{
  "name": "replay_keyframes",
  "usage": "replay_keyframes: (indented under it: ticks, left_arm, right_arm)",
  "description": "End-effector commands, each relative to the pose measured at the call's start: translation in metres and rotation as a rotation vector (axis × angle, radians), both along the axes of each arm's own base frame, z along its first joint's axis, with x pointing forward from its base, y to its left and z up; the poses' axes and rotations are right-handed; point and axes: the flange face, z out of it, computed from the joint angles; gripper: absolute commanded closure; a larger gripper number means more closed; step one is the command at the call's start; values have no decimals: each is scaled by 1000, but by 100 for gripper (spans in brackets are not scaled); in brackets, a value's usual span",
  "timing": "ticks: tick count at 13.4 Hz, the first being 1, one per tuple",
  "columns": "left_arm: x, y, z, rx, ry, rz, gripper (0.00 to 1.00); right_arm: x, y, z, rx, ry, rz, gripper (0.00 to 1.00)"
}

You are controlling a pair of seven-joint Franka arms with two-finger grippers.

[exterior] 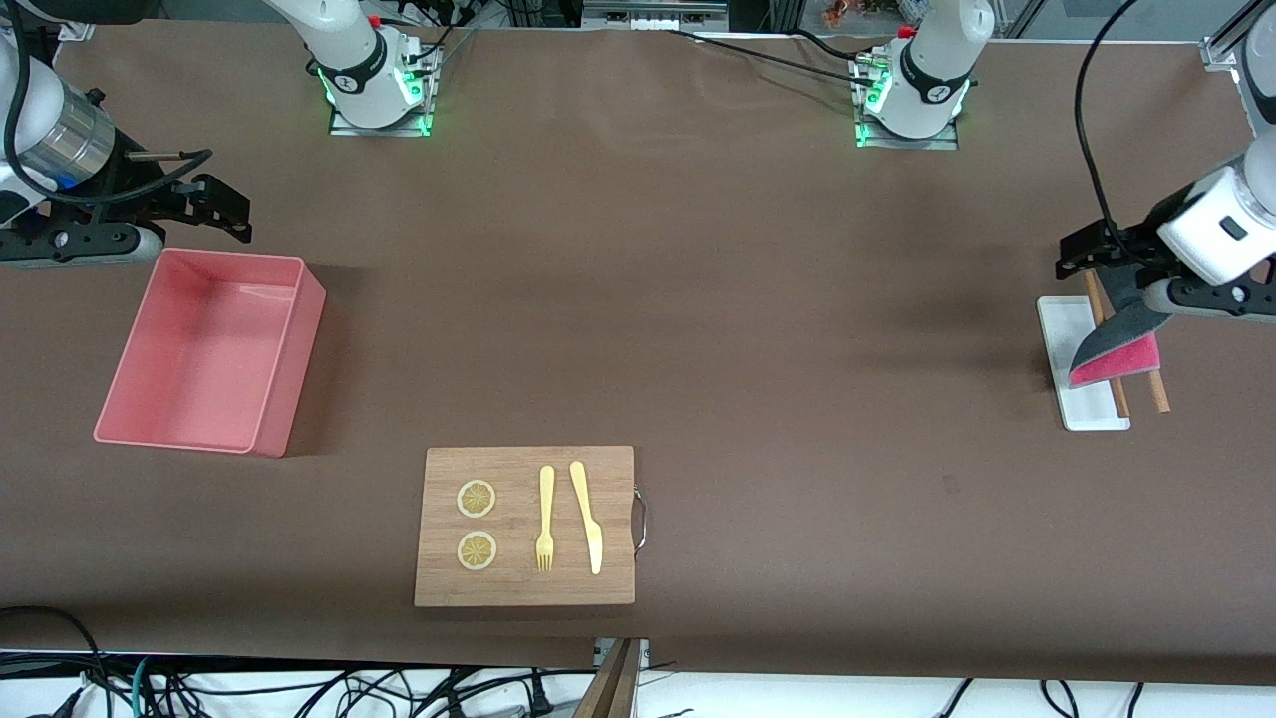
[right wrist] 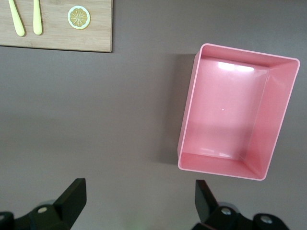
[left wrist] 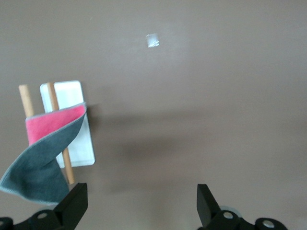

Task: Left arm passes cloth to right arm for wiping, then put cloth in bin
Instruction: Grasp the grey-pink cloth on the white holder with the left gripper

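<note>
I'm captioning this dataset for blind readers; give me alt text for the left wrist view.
A folded cloth, pink-red on one face and dark grey on the other, drapes over two wooden sticks on a small white tray on the brown table. The open left gripper hangs over bare table beside it.

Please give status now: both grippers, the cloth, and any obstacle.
Left gripper open, over table beside cloth. Right gripper open, beside bin. Cloth draped on two wooden sticks and white tray. No obstacle seen.

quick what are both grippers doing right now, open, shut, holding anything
left gripper: open, holding nothing, up over the table beside the cloth.
right gripper: open, holding nothing, waiting beside the bin.
</note>
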Motion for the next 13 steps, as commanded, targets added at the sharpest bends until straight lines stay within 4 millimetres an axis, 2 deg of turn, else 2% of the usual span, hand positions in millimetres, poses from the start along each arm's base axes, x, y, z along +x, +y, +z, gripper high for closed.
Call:
replay_keyframes:
  ticks: [1, 3, 7, 10, 13]
  left_arm:
    - [1, 52, -25, 18, 60, 38, 0]
    - [0, 86, -42, 48, 99, 15, 0]
    - [-5, 161, -90, 3, 156, 11, 0]
    - [-6, 204, -122, 19, 157, -58, 0]
    - [-8, 211, -148, -7, 197, -86, 2]
  right_arm:
    - [0, 1, 6, 5, -7, 9, 0]
    - [0, 2, 6, 7, -10, 11, 0]
    - [-1, 2, 7, 7, -9, 11, 0]
    - [0, 3, 5, 7, -9, 14, 0]
    - [-1, 4, 8, 5, -6, 2, 0]
